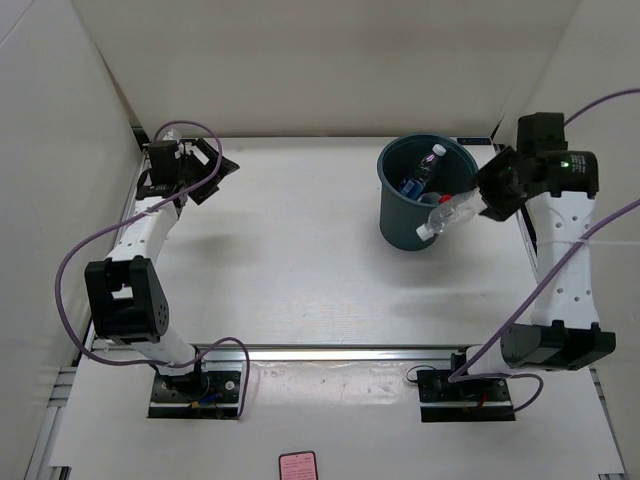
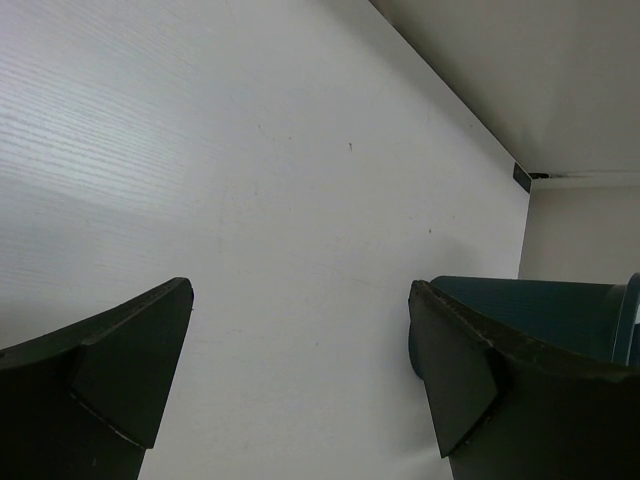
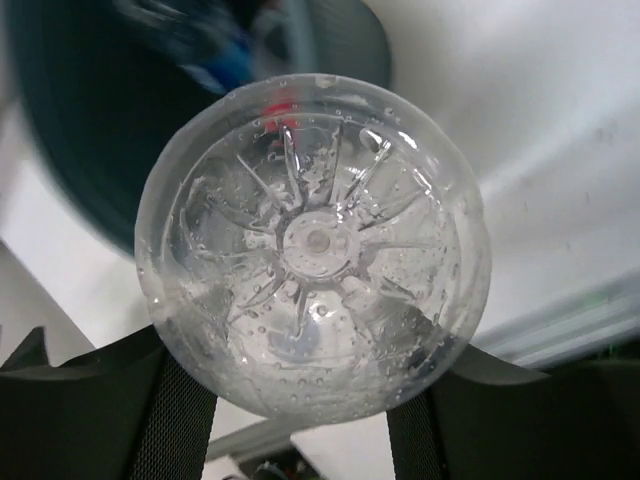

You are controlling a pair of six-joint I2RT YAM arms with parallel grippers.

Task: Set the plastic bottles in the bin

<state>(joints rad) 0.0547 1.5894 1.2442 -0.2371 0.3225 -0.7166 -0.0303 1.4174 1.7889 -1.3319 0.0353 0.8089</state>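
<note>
Clear bottle (image 3: 315,245) – right gripper (image 1: 480,203) clenching it at the bin (image 1: 400,228) rim, blue-label bottle (image 1: 418,180) and red cap (image 1: 445,198) lying inside, fourth not showing – left gripper (image 2: 300,375) hanging open.

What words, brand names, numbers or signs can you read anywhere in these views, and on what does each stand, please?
No text can be read.
Label of the blue-label bottle in the bin: too small to read.
Pink card at the near edge: dark marks, too small to read.
Base of the clear bottle in the right gripper: no lettering visible.
</note>
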